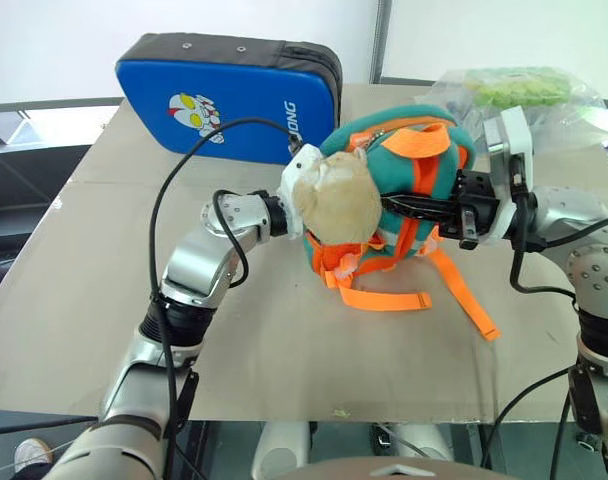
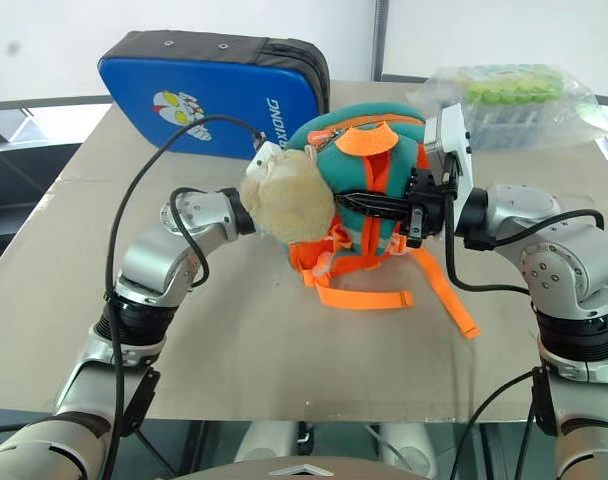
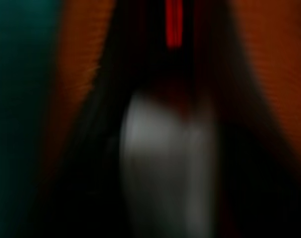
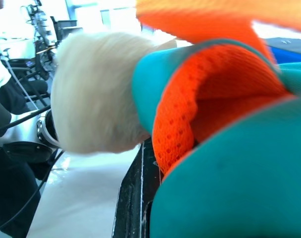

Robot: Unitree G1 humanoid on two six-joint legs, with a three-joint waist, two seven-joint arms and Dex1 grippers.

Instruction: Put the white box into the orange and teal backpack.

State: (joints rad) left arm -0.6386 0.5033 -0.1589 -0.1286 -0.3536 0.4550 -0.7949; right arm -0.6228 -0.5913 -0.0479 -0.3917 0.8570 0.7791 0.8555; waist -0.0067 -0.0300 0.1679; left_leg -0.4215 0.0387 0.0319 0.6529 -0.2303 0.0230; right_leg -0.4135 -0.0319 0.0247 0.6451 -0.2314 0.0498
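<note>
Two end effectors work one orange and teal backpack (image 1: 404,190) mid-table (image 1: 104,290): the right end effector (image 2: 356,205) is clamped shut on its orange rim, the left end effector's state I cannot tell behind the plush toy (image 2: 287,205). One white box (image 3: 165,163) seems inside. Best to keep the mouth held wide. One blue case (image 1: 224,100) stands behind.

a lab: bare worktable (image 1: 104,300), equipment stands (image 4: 39,20) behind
</note>
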